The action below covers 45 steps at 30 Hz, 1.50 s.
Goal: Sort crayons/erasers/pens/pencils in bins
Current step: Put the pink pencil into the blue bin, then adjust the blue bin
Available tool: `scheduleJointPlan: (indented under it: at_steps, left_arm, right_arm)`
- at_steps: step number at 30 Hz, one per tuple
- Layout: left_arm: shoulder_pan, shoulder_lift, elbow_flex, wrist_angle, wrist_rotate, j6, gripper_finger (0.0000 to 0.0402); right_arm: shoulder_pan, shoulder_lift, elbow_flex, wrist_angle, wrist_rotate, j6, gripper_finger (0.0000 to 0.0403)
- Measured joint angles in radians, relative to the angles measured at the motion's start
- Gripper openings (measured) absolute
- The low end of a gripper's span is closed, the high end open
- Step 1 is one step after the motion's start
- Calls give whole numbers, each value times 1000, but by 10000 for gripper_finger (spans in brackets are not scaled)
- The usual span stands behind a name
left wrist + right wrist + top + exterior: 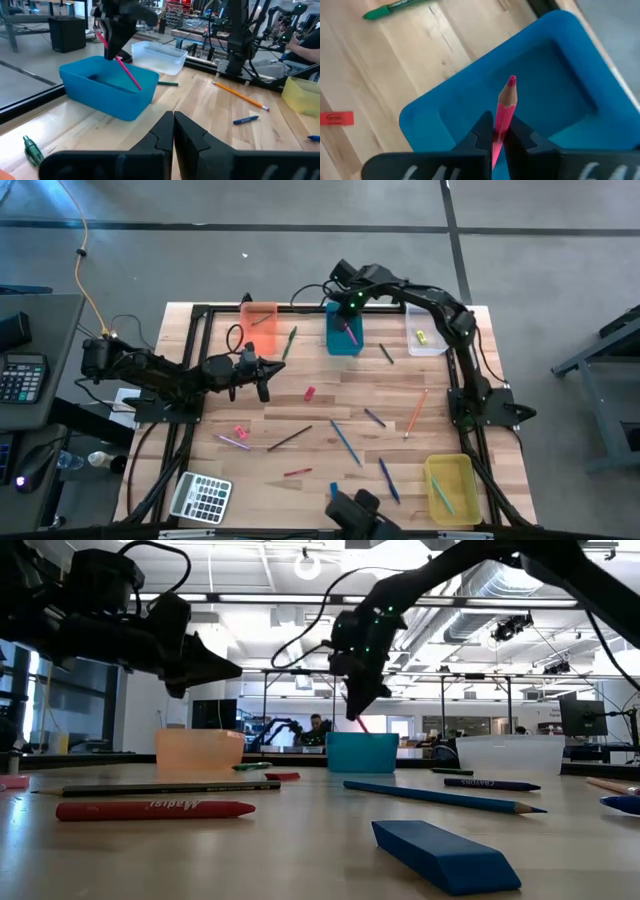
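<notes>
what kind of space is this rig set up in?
Likely an open robotics lab or workshop: the low view shows exposed ceiling ducts, more metal-framed benches behind, and a monitor. The left wrist view shows a person seated at another station.

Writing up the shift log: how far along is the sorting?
Early. Done: yellow eraser in the clear bin, a pen in the yellow bin. In hand: right gripper holds a pink pencil over the teal bin. Left gripper is shut and empty. Left: many sticks and erasers scattered on the table.

We see our right gripper [498, 131] pinching a pink pencil [504, 112] above the teal bin [555, 45], green crayon [400, 7] beside
</notes>
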Motion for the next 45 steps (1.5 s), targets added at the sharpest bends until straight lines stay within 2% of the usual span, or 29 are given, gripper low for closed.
scheduleJointPlan:
  at_steps: [13,26,30,34,38,41,45]
  left_arm:
    - [0,0,0,-7,-1,18,0]
    - [0,0,0,-11,-3,18,0]
    - [0,1,0,-24,-3,18,0]
    - [0,1,0,-38,-3,18,1]
    - [0,1,0,-38,-3,25,0]
    - [0,1,0,-44,-3,38,0]
    - [0,1,0,-59,-3,44,0]
  right_arm:
    - [0,74,3,-12,-6,-28,9]
    - [0,77,2,49,75,-26,93]
    - [0,75,36,22,103,-46,104]
    - [9,24,80,-44,133,-135,90]
    - [35,-61,31,-55,153,-203,42]
    - [51,-128,-70,-48,152,-211,7]
    - [92,-271,-313,22,152,-215,9]
